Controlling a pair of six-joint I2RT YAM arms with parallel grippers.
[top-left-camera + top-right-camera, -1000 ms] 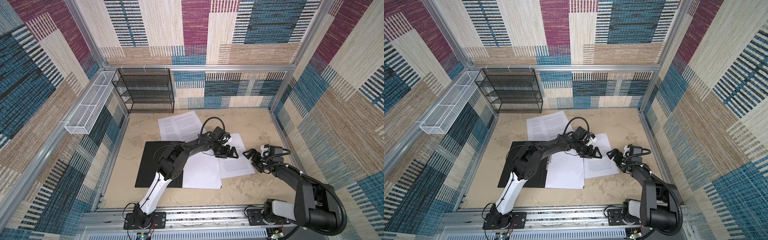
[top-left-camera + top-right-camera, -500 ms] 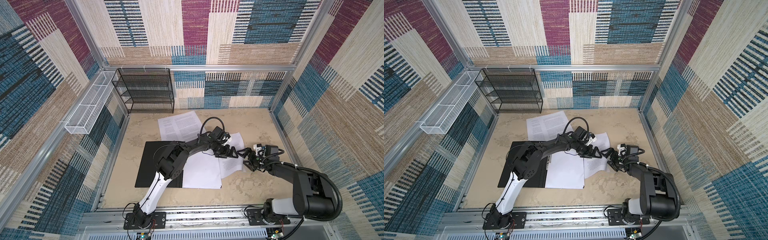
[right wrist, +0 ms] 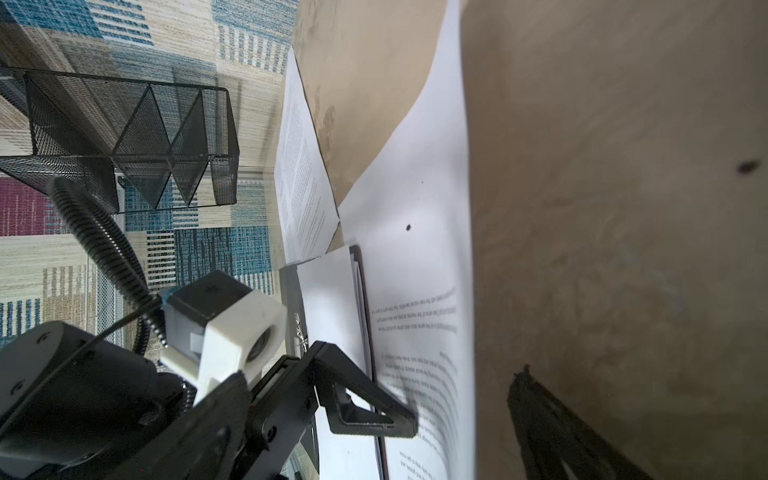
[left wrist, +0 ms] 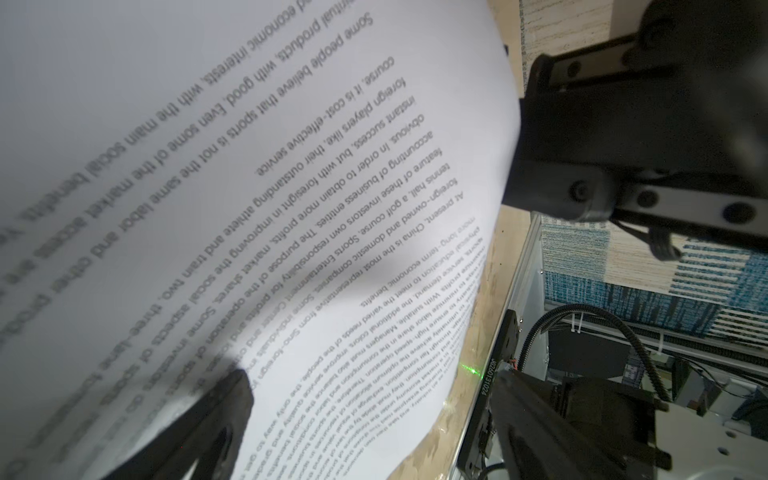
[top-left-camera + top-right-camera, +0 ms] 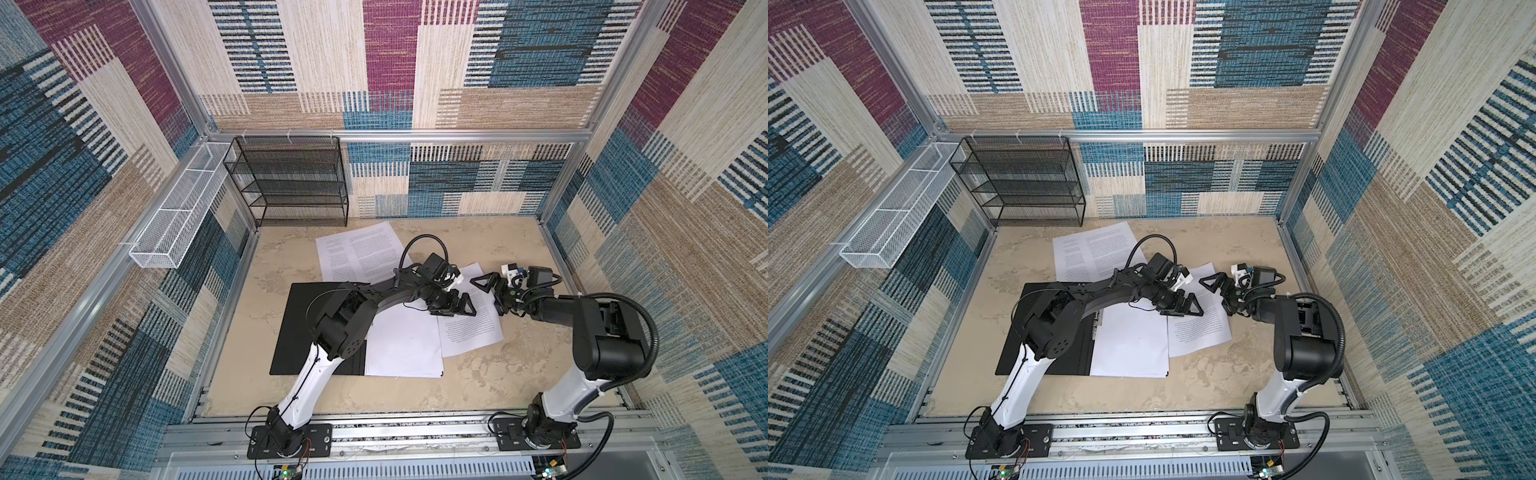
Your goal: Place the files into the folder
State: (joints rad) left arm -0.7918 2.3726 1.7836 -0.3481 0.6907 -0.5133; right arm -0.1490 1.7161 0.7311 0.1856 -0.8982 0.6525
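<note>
The folder (image 5: 291,332) (image 5: 1075,361) lies open, black inside up, with a stack of white files (image 5: 399,349) (image 5: 1129,349) on its right half. A printed sheet (image 5: 469,328) (image 4: 291,208) (image 3: 415,249) lies just right of the stack, its right edge bowed up. My left gripper (image 5: 455,309) (image 5: 1183,308) is open, one finger (image 4: 187,436) (image 3: 365,411) pressing on that sheet. My right gripper (image 5: 492,296) (image 5: 1221,296) is open and straddles the sheet's right edge near its far corner, with one finger (image 3: 552,432) on the table side. One more printed sheet lies behind the folder.
A black wire-mesh rack (image 5: 291,183) stands at the back left against the wall. A white mesh basket (image 5: 178,220) hangs on the left wall rail. Metal frame rails border the beige table (image 5: 478,395) on every side.
My right gripper has moved mostly back, and a little left, along the printed sheet's right edge, and the sheet has buckled there. The left arm has hardly moved.
</note>
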